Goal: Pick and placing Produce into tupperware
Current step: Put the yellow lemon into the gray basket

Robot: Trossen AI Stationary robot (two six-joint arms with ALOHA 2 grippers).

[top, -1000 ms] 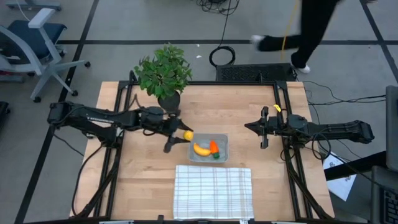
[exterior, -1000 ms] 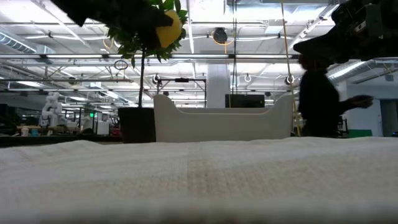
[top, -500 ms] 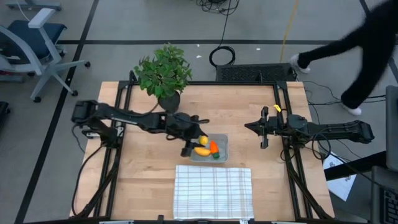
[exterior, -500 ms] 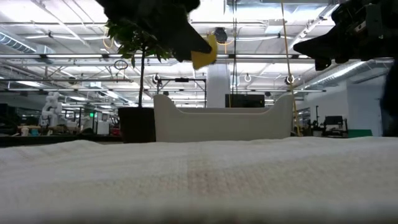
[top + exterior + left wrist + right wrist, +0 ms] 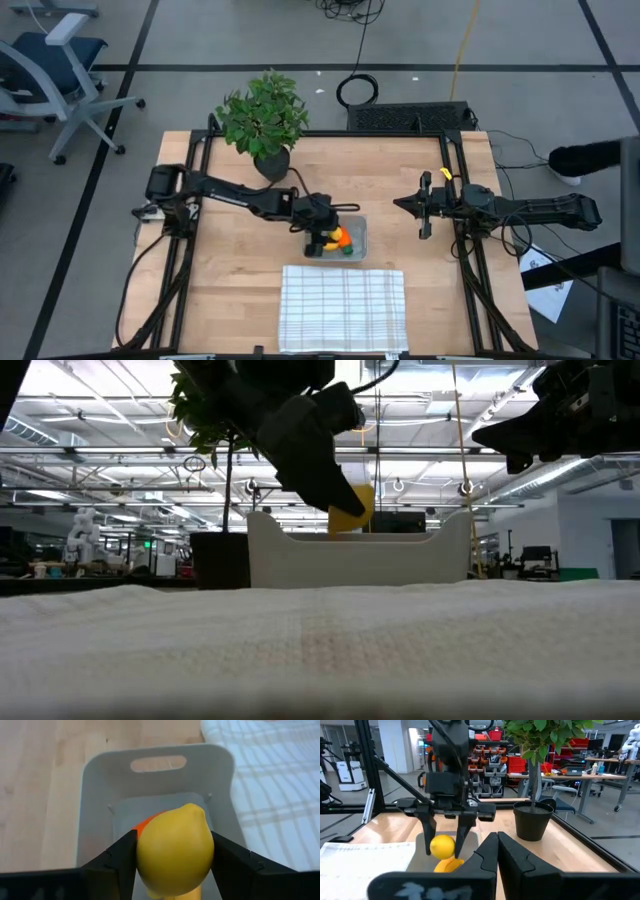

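Over tupperware: left gripper clamps lemon; right gripper idle, jaws closed.

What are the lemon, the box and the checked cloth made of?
The lemon, held by the left end effector, looks like smooth, slightly shiny plastic with an even, unblemished yellow skin, so probably a toy. The box seems to be opaque grey plastic with a moulded handle slot. The cloth looks like soft woven fabric, showing a thread-like check pattern.
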